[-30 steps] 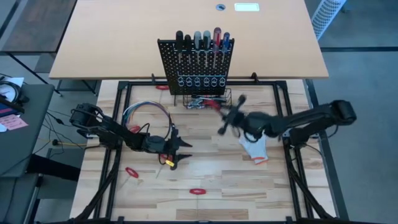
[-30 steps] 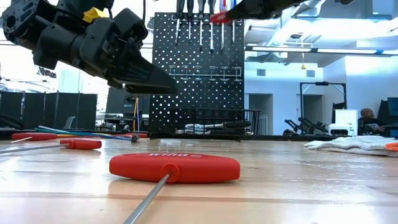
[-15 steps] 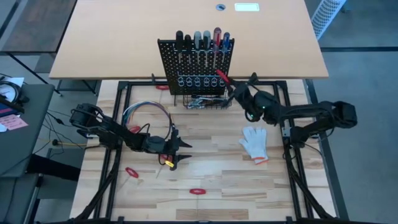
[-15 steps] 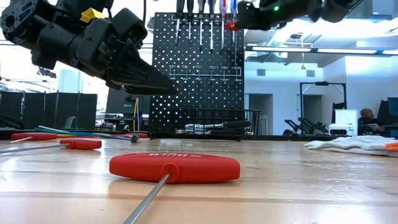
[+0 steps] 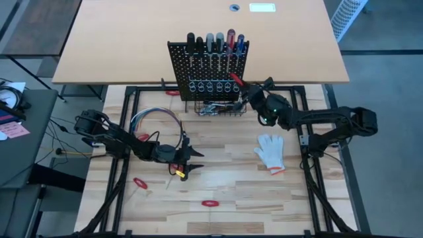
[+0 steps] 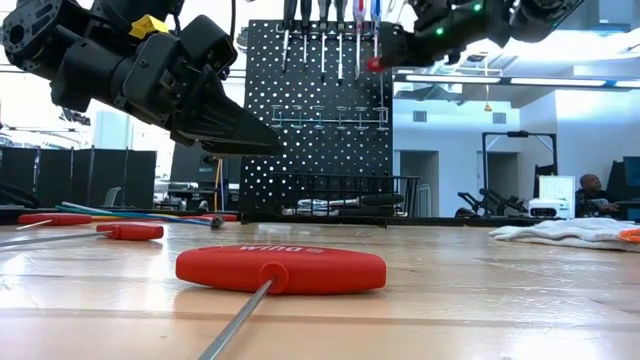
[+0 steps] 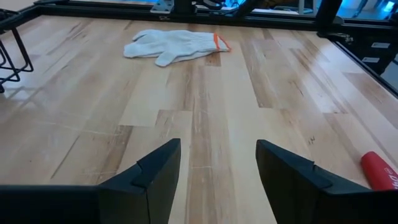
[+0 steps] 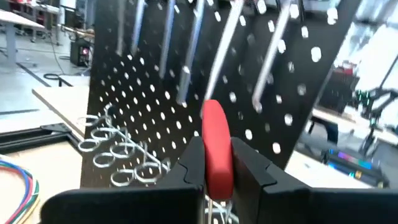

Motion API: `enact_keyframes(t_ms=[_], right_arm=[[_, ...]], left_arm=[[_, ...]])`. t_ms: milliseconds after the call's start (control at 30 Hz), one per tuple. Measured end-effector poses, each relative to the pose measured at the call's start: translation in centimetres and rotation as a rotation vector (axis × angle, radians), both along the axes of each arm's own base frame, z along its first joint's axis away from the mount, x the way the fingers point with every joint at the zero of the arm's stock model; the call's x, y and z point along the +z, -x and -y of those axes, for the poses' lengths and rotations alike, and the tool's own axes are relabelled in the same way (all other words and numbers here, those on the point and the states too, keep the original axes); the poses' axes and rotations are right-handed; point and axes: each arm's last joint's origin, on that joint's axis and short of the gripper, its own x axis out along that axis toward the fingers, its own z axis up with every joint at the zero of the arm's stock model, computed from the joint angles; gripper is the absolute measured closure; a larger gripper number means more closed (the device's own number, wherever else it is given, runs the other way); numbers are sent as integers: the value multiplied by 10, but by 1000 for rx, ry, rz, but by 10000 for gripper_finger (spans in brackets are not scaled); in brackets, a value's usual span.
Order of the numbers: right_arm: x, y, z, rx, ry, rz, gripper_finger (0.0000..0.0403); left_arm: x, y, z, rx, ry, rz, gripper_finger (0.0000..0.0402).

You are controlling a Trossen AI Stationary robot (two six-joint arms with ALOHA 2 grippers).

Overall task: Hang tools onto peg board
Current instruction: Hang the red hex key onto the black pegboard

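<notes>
The right pincer [image 8: 216, 180] grips a red tool handle [image 8: 217, 149] just before the peg board [image 5: 206, 69]; no writing is readable on it.

The left pincer [image 7: 217, 168] is open and empty.

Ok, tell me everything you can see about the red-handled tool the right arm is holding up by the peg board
The red-handled tool has a smooth, rounded handle that looks like plastic, clamped between the two dark fingers of the right pincer. Part of its thin metal shaft shows below the handle. It is held in the air, well above the table, close in front of the black peg board, beside its right edge and near the row of ring holders. Whether it touches the board cannot be told.
</notes>
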Motion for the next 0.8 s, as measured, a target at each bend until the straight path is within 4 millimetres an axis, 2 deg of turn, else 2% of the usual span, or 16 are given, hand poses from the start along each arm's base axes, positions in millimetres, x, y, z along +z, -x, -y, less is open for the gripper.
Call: enact_keyframes(t_ms=[267, 633, 800], right_arm=[[-12, 3, 12, -38, -109, -21, 361], [-15, 4, 13, -40, -131, -31, 343], [-15, 3, 15, 37, -150, -16, 341]], left_arm=[[0, 0, 0, 0, 0, 1, 196], [0, 0, 0, 0, 0, 2, 196], [0, 0, 0, 0, 0, 2, 196]])
